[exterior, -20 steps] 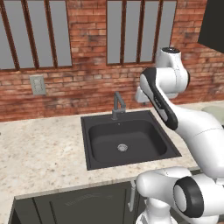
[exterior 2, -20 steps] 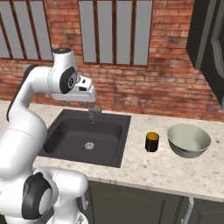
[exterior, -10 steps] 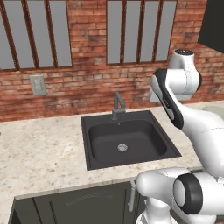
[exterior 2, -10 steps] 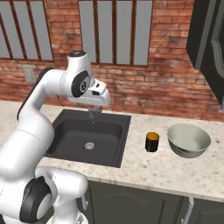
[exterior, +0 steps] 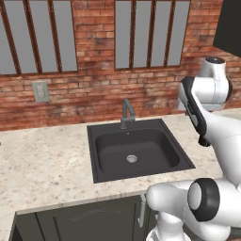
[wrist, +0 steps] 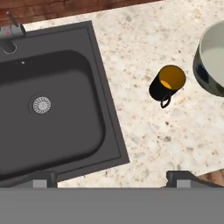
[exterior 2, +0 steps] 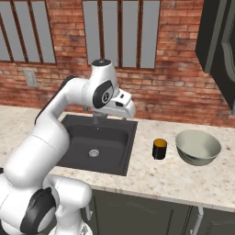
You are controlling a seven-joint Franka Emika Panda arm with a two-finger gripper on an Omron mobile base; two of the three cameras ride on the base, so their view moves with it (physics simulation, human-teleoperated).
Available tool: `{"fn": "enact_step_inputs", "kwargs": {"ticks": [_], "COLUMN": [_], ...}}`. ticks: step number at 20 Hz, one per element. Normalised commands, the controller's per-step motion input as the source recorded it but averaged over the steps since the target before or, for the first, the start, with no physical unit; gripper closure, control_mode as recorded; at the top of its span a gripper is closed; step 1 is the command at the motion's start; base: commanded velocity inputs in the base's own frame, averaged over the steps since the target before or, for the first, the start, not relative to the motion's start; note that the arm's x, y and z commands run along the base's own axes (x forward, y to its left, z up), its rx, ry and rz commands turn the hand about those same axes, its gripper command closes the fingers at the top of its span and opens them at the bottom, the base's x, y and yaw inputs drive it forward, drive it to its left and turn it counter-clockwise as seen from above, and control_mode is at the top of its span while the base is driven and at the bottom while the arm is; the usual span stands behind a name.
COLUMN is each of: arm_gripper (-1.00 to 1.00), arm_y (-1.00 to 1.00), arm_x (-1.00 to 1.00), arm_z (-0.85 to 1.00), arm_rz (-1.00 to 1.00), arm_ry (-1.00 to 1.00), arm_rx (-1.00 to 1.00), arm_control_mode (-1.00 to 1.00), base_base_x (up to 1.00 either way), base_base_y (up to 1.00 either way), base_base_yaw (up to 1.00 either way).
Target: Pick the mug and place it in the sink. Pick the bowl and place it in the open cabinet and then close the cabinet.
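1. Gripper (wrist: 112, 180) high above the counter (wrist: 144, 144), looking straight down, fingers spread wide apart, nothing between them.
2. Black mug (wrist: 167, 85) standing upright on the speckled counter, between the sink (wrist: 52, 105) and the bowl (wrist: 212, 61), orange inside showing, small handle pointing toward the gripper's side.
3. Mug close to the bowl but not touching, and a little away from the sink edge.
4. Probably the first step: getting above the mug to reach down for it, so the wide fingers make sense.
5. Sink bare, with only the round silver drain (wrist: 42, 105) and the faucet (exterior: 126, 113) at the back, ready to take the mug.
6. Bowl sitting on the counter, right way up, waiting for its turn.
7. Upper cabinet (exterior 2: 219, 43) on the wall over the bowl, door swung open, ready for the bowl later.
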Motion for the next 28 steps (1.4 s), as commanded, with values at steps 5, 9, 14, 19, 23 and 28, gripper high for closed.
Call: {"fn": "enact_step_inputs", "kwargs": {"ticks": [5, 9, 14, 19, 23, 28], "arm_gripper": [-1.0, -1.0, -1.0, -1.0, -1.0, -1.0], "arm_y": [-0.58, -0.49, -0.43, -0.33, -0.21, -0.13], "arm_x": [0.01, 0.03, 0.14, 0.18, 0.02, 0.01], "arm_z": [-0.15, -0.21, -0.24, -0.23, -0.14, -0.16], "arm_rz": [-0.12, -0.09, -0.07, -0.03, 0.0, 0.0], "arm_ry": [0.0, 0.0, 0.0, 0.04, 0.04, 0.03], "arm_rx": [0.0, 0.0, 0.0, 0.0, 0.0, 0.0], "arm_control_mode": [-1.0, -1.0, -1.0, -1.0, -1.0, -1.0], "base_base_x": [0.0, 0.0, 0.0, 0.0, 0.0, 0.0], "base_base_y": [0.0, 0.0, 0.0, 0.0, 0.0, 0.0], "base_base_yaw": [0.0, 0.0, 0.0, 0.0, 0.0, 0.0]}}
